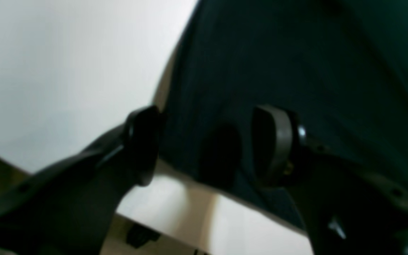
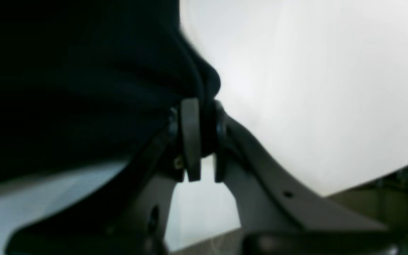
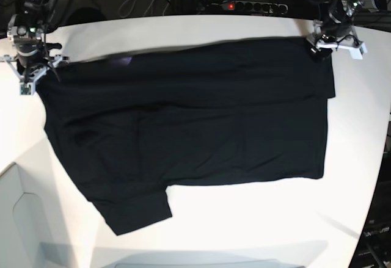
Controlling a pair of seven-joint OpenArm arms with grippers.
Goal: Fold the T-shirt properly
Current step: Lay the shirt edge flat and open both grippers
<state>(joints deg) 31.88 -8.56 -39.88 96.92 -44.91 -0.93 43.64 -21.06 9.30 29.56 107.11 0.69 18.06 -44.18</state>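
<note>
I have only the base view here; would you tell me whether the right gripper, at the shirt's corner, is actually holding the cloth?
Observer: Yes. The right wrist view shows the right gripper shut on a bunched edge of the black T-shirt.
Operator: Thank you. And what about the left one, at the other corner?
Observer: In the left wrist view, the left gripper has its jaws apart. The shirt's edge lies by its fingers, and nothing is pinched.
</note>
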